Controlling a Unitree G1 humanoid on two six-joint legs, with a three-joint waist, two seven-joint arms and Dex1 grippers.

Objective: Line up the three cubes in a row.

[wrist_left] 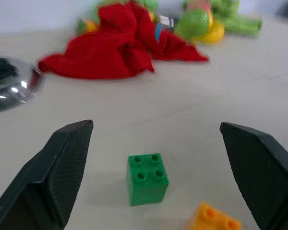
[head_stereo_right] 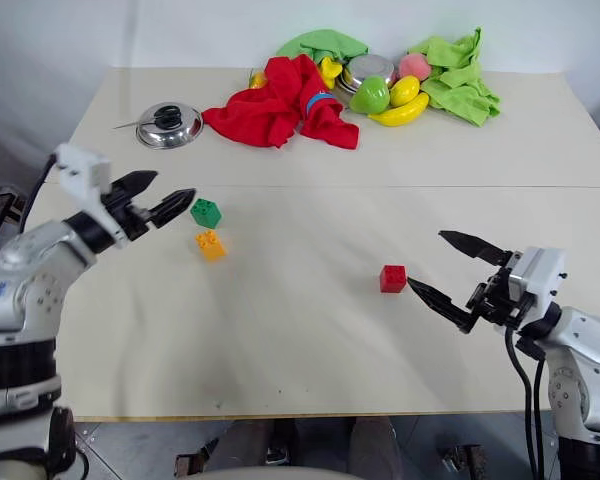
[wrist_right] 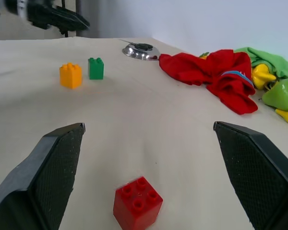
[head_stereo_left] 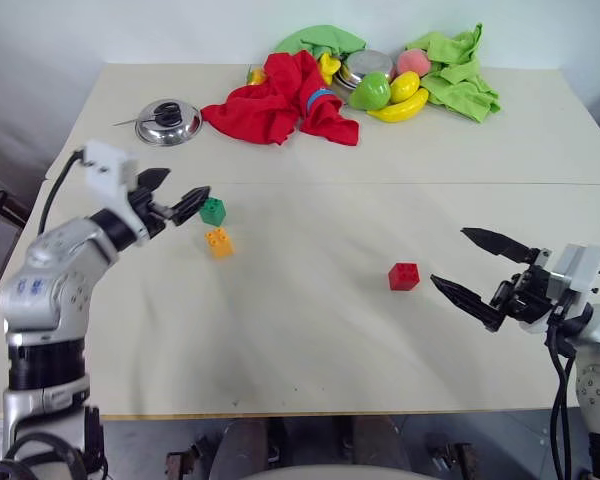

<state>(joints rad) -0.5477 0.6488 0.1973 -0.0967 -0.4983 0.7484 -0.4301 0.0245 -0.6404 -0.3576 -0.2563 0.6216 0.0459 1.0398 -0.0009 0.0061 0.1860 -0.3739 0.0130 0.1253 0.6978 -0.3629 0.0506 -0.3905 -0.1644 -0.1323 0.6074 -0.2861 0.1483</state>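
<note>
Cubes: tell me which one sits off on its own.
The red cube, alone on the table near the open right gripper. The green cube and orange-yellow cube sit close together by the left gripper.

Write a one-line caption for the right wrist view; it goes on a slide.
Open right hand faces the red cube; the orange-yellow cube and green cube sit side by side beyond.

Glossy plastic cubes (head_stereo_left: 216, 227); shiny metal lid (head_stereo_left: 168, 122)

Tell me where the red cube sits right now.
In the head views the red cube sits alone on the table right of centre, just ahead of the open right gripper, apart from the green cube.
</note>
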